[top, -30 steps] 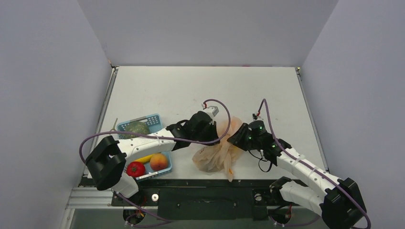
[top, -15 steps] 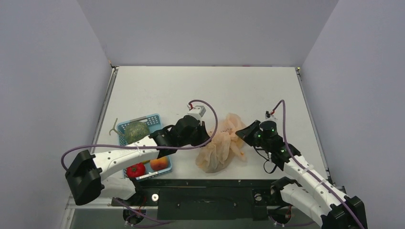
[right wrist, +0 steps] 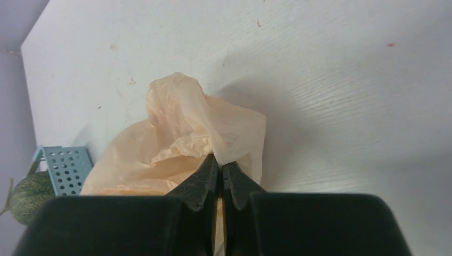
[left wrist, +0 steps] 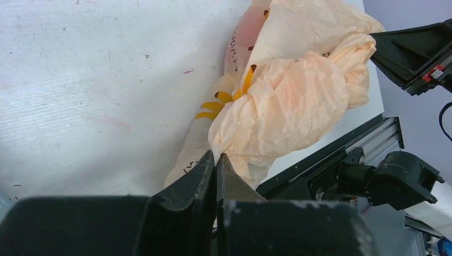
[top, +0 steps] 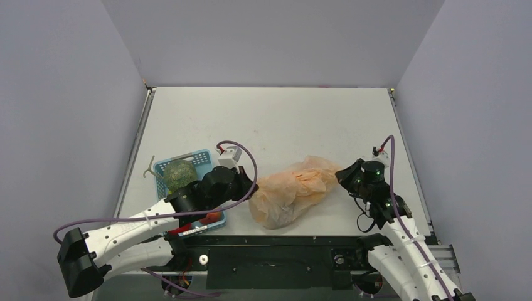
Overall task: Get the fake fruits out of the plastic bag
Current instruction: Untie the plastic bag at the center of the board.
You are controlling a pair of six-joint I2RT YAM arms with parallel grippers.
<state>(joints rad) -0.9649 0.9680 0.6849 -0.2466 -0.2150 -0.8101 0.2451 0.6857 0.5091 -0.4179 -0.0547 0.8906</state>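
Observation:
The pale peach plastic bag [top: 292, 191] lies stretched sideways near the table's front edge, crinkled, with yellow-orange marks [left wrist: 226, 101] on it. My left gripper [top: 251, 188] is shut on the bag's left end; in the left wrist view its jaws [left wrist: 215, 158] pinch the film tight. My right gripper [top: 341, 175] is shut on the right end, and the bag [right wrist: 181, 133] bunches up in front of its closed jaws [right wrist: 219, 161]. The fake fruits are in the blue basket, not in the bag; the film itself has a faint reddish tint.
A blue mesh basket [top: 202, 158] stands left of the bag, holding a green melon [top: 179, 172] and a reddish fruit [top: 213, 217] partly under my left arm. The basket [right wrist: 66, 168] and melon [right wrist: 26, 194] also show in the right wrist view. The front table edge runs just below the bag.
The right gripper closed on the bag. Both arms drew apart, left arm leftward and right arm rightward, pulling the bunched bag out into a long sideways shape.

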